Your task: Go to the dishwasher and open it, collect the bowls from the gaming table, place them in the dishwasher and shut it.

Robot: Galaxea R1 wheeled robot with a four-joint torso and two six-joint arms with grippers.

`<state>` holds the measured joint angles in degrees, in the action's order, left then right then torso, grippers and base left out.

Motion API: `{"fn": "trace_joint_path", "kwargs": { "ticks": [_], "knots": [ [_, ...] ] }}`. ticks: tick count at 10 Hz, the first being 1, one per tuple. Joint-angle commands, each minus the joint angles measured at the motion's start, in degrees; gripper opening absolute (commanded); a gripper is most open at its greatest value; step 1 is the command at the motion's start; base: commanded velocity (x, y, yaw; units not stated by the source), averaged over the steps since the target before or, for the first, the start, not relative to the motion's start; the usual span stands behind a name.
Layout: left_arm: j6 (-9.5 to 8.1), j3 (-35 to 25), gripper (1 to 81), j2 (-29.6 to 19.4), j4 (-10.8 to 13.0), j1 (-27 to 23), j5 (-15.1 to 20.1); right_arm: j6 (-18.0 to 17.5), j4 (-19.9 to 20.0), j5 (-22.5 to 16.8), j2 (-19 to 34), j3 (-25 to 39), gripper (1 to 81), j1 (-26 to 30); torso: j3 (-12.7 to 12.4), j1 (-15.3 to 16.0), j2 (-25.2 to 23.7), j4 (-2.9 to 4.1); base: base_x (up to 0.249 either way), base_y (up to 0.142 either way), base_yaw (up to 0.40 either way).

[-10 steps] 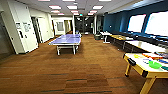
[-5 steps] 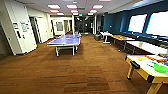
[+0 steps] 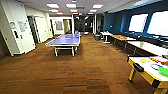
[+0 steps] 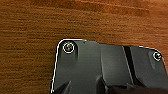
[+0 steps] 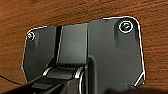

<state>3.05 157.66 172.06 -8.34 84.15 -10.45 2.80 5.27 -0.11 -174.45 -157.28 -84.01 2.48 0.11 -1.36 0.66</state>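
Note:
The gaming table (image 3: 146, 74), white on top with yellow edge trim, stands at the right of the head view. A green bowl (image 3: 164, 71) sits on it at the picture's right border, partly cut off. The dishwasher is out of view. Both wrist views look straight down on the brown striped carpet (image 4: 30, 30) (image 5: 155, 55) past the robot's own dark plate, with no task object near either arm.
A blue ring (image 3: 156, 66), a flat yellow piece (image 3: 145, 60) and a red-orange item (image 3: 159, 59) lie on the gaming table. A blue ping-pong table (image 3: 65, 40) stands mid-room. Long tables (image 3: 147, 47) line the right window wall. White wall and doors run along the left.
The whole head picture has shifted slightly, so the camera moved with the robot. Nothing in the room itself has moved.

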Motion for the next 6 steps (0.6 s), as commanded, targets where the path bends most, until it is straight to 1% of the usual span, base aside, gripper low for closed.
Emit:
{"fn": "trace_joint_path", "kwargs": {
  "ticks": [1,6],
  "knots": [
    [0.2,0.2,81.1,-0.3,0.4,-2.5,2.6,0.1,0.0,-3.5,-0.1,0.1,81.1,2.7,0.0,0.0,0.0,0.0,0.0,0.0,0.0],
    [0.2,0.1,81.1,-0.4,0.3,-2.5,2.6,0.1,0.0,-3.5,0.0,0.1,81.1,2.8,0.0,-0.1,0.0,0.0,0.0,0.0,0.0]
  ]
}}
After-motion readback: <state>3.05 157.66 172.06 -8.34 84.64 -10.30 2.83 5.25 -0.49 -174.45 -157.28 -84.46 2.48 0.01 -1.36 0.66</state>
